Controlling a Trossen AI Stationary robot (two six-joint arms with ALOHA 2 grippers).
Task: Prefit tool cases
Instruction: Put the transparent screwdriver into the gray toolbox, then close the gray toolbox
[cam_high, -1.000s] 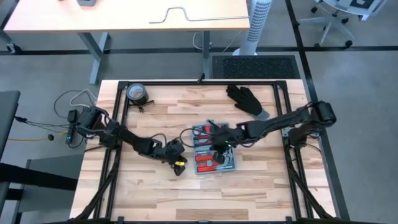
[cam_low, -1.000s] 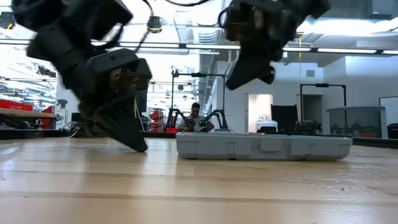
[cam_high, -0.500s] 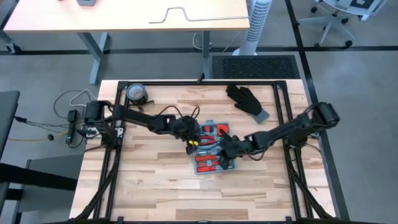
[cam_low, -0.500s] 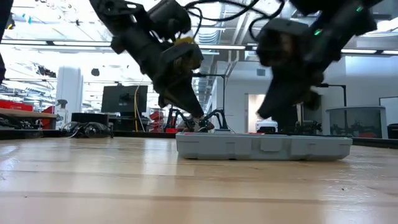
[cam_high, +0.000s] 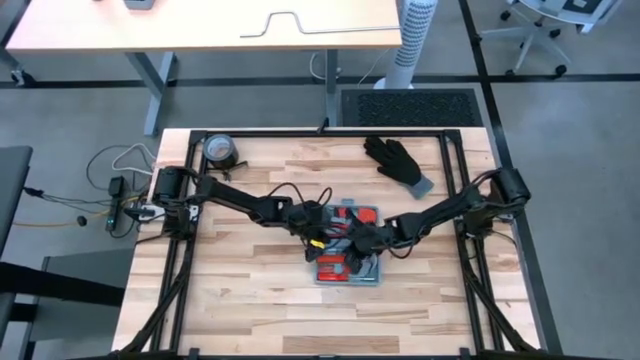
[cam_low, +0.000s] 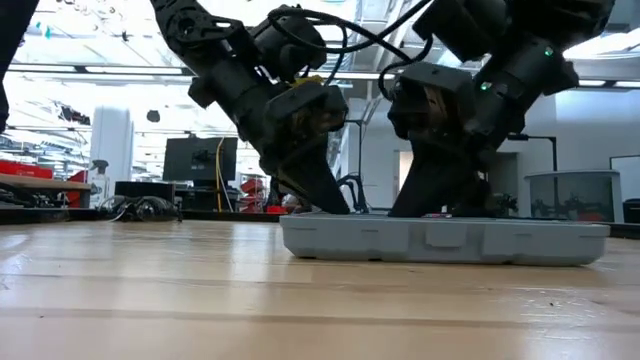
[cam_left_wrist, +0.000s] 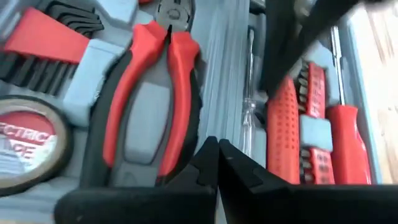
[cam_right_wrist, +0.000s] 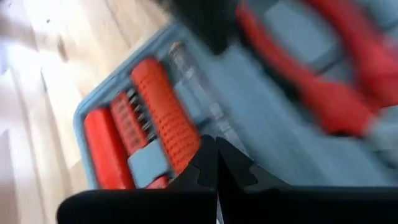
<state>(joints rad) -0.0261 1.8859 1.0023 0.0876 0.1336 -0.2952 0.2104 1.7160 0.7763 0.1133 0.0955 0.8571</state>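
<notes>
The light-blue tool case (cam_high: 368, 214) lies open and flat on the wooden table, near the middle. Red-handled pliers (cam_left_wrist: 149, 93) and red screwdrivers (cam_right_wrist: 165, 106) sit in its grey slots. My left gripper (cam_high: 322, 240) reaches in from the table's left, shut, over the case's left half. My right gripper (cam_high: 358, 243) reaches in from the right, shut, over the case's middle. In the low view the left gripper (cam_low: 335, 205) and the right gripper (cam_low: 410, 205) both slant down to the top of the case (cam_low: 450, 240). My left gripper comes down slanting from the left, its shut fingertips (cam_left_wrist: 208, 155) at the grey ridge (cam_left_wrist: 221, 93) between the pliers and the screwdrivers. I cannot tell whether they touch it. My right gripper comes down slanting from the right, its shut fingertips (cam_right_wrist: 208, 158) at the grey tray (cam_right_wrist: 273, 137) beside a red screwdriver handle. Whether they touch it I cannot tell.
A black glove (cam_high: 398, 160) lies at the far right of the table and a round roll (cam_high: 220, 150) sits at the far left corner. Black frame rails (cam_high: 190, 200) run along the table's sides. Bare wood lies near and left of the case.
My left gripper has left the table to the left of the case, gone toward the far edge and right, and come down over the case. My right gripper has moved toward the near edge, lower over the case. The case has shifted a little toward the near edge.
</notes>
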